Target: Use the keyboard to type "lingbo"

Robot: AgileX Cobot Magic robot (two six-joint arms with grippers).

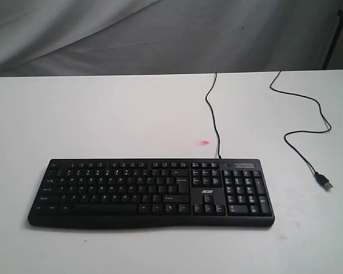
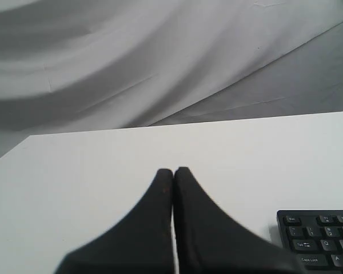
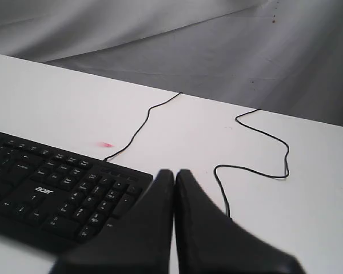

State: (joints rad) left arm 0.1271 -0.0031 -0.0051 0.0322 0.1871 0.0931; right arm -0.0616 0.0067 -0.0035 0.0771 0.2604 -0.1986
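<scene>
The black keyboard with white legends and an "acer" logo lies flat near the front of the white table. Neither arm shows in the exterior view. In the left wrist view my left gripper is shut with nothing held, hovering over bare table beside the keyboard's Esc corner. In the right wrist view my right gripper is also shut and empty, just off the number-pad end of the keyboard.
The keyboard's thin black cable runs back off the table, loops round and ends in a loose USB plug at the right. A small pink mark lies behind the keyboard. Grey cloth hangs behind the table.
</scene>
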